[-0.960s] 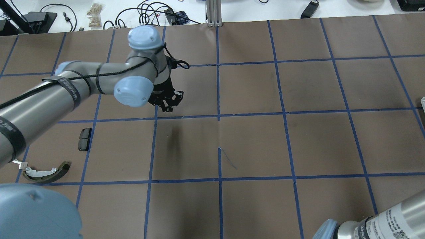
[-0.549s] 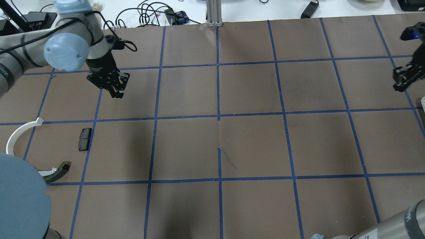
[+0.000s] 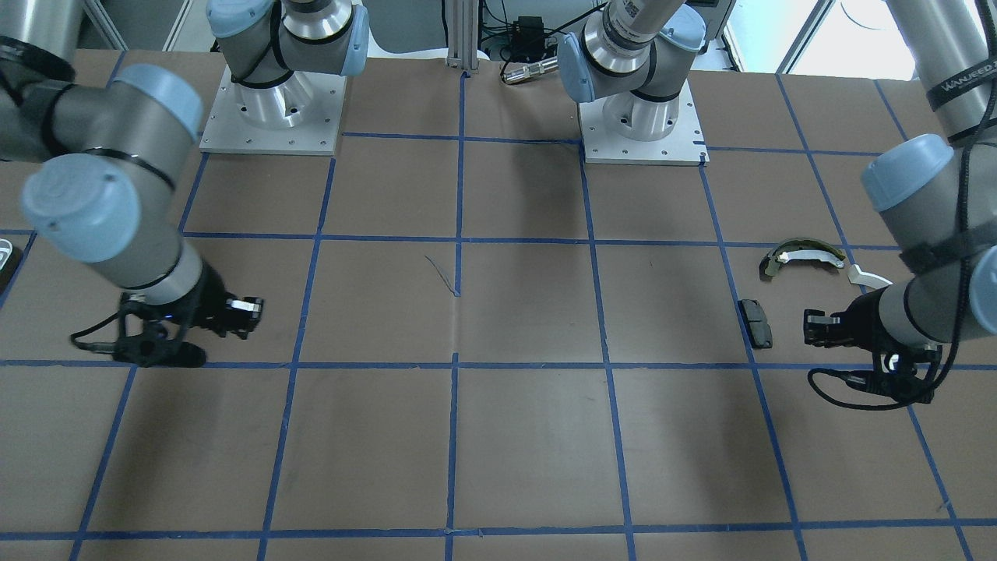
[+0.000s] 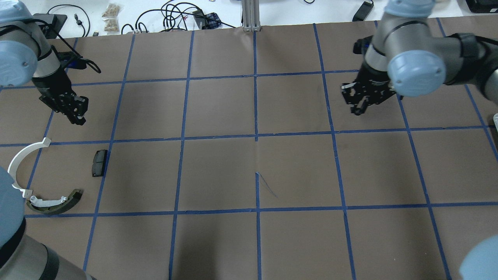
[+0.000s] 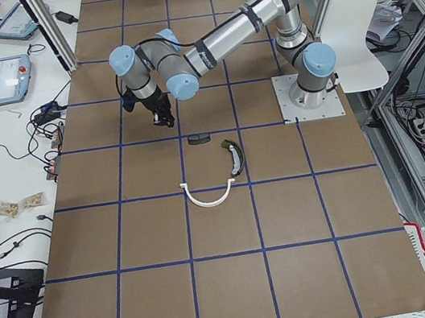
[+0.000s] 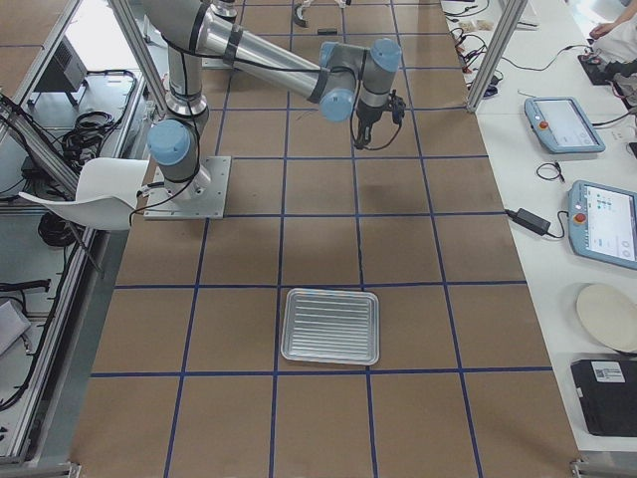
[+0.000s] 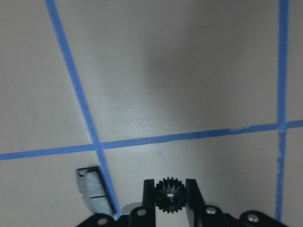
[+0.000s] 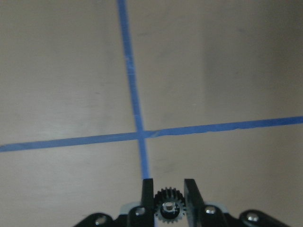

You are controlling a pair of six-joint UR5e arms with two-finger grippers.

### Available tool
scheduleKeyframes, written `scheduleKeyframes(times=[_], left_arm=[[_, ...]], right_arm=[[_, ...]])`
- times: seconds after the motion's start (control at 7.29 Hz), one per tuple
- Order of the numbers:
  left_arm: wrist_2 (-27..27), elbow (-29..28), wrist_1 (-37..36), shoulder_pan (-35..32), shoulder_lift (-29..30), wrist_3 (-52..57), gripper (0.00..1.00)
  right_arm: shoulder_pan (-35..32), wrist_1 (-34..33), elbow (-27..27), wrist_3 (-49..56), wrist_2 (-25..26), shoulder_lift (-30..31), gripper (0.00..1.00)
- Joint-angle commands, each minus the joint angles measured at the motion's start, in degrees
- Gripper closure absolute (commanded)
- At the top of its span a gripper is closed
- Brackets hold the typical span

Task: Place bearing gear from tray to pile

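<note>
Two pincers, both clenched. Left gripper (image 4: 79,116): clamped on small black bearing gear (image 7: 169,194), off the table (image 4: 218,112); pile (image 4: 37,202) near, on its robot side, with black pad (image 4: 99,157) closest, white half-ring (image 4: 23,155) and olive shoe (image 4: 58,204) beyond. Right gripper (image 4: 357,109): clamped on silver-hubbed second gear (image 8: 167,206), above blue tape crossing (image 8: 140,134). Pale ridged tray (image 6: 330,326) well apart, to its right.

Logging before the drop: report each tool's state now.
Left tool: closed on a small black gear.
Right tool: closed on a second black gear, silvery hub.
</note>
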State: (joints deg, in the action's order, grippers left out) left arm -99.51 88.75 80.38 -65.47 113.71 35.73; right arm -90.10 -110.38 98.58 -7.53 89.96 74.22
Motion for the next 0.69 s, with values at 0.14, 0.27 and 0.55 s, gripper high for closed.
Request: scheduleKeyframes(times=[0.14,0.27,0.55], left_arm=[[-0.24,7.73,-9.93,7.81,-0.24,10.06,1.00],[0.02,10.72,-13.28,7.82,-0.42,9.89,1.00],[0.46,12.94,-14.72,7.73,-0.86,9.97,1.00]], right_arm=[[-22.70,-12.18,0.30,-34.85,-0.40,-6.60,1.00],[-25.97,-13.88,0.21,-38.58,-1.19,-8.28,1.00],[-27.59,-14.51,0.65,-38.97,-5.32,-9.35,0.81]])
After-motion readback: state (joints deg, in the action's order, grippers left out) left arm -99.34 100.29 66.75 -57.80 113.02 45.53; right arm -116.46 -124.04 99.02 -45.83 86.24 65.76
